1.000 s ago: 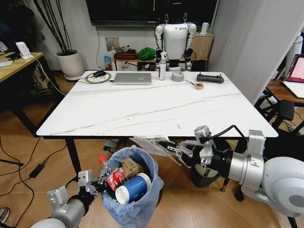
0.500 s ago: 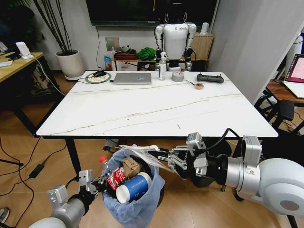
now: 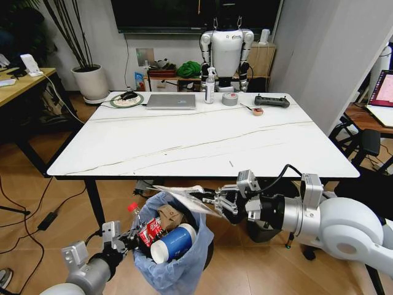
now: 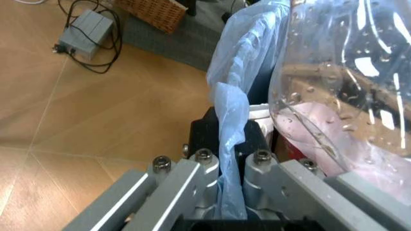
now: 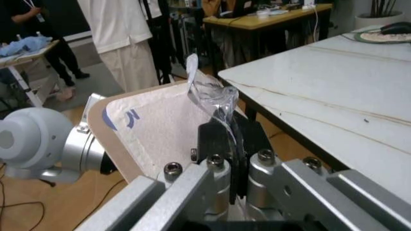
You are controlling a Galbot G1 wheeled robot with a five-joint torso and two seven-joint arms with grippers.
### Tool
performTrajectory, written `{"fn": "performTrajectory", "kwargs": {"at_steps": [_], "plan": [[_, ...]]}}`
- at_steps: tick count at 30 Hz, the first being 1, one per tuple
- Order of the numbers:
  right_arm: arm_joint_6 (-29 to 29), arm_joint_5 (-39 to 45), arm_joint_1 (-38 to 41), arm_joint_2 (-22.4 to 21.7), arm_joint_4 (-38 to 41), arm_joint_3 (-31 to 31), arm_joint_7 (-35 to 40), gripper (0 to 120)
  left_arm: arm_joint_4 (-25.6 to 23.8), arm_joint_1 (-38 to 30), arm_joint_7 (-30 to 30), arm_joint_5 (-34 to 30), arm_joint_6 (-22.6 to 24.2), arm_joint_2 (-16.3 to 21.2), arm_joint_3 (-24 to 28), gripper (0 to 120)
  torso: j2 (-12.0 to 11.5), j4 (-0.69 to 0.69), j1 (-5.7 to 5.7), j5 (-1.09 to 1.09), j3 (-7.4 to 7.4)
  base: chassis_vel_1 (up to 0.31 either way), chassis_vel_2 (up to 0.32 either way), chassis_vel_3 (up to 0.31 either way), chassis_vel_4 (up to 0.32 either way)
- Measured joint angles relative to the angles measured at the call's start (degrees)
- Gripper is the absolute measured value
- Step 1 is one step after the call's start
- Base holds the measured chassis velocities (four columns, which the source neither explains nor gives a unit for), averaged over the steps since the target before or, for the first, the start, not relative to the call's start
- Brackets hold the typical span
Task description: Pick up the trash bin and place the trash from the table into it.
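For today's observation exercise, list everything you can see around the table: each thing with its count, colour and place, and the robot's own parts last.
table: one, white marble-look, centre.
laptop: one, silver, far edge of table.
tape roll: one, grey, far edge.
spray bottle: one, white, beside laptop.
trash bin: one, blue-bagged, below table's near edge.
blue paper cup: one, in bin.
cardboard box: one, brown, in bin.
wrapper: one, clear and white, above bin.
left gripper: shut on bin's bag rim.
right gripper: shut on wrapper.

left gripper (image 3: pixel 124 240) low at lower left, fingers clamped, right gripper (image 3: pixel 216 202) reaching leftward, fingers pinched together
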Motion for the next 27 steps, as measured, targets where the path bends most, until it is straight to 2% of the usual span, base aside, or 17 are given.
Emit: {"fn": "performTrajectory", "kwargs": {"at_steps": [15, 27], "plan": [[2.23, -8.26, 1.75, 8.54, -5.67, -4.55, -3.65, 0, 0.90, -0.97, 0.11, -0.95, 0.02, 0.19, -0.08, 0, 0.00, 0.01, 0.01, 0.01, 0.00, 0.000, 0.000, 0.000, 0.000], [4.82, -10.22, 2.66, 10.41, -7.72, -6.79, -5.48, 0, 0.63, -1.18, 0.21, -1.05, -0.06, 0.04, -0.14, 0, 0.00, 0.00, 0.01, 0.00, 0.00, 0.000, 0.000, 0.000, 0.000]]}}
